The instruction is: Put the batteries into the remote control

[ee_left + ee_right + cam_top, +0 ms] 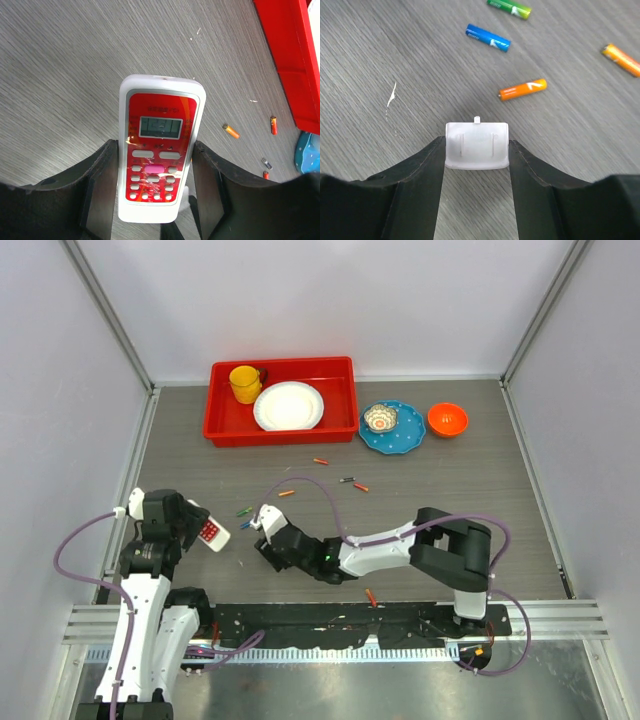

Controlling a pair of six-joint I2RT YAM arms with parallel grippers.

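My left gripper (203,530) is shut on the remote control (212,532), at the table's left. In the left wrist view the remote (158,145) stands between the fingers (102,190) with its red button face towards the camera. My right gripper (266,524) is shut on a small white battery cover (477,145), just above the table. Batteries lie loose: green (509,7), blue (487,38) and orange (522,89) just beyond the right gripper. More batteries lie mid-table: orange (286,493), orange (320,461), dark (346,480) and red (361,487).
A red tray (225,425) at the back holds a yellow cup (245,383) and a white plate (289,406). To its right are a blue plate (405,440) with a small bowl (380,418), and an orange bowl (447,419). One orange battery (371,597) lies near the base rail.
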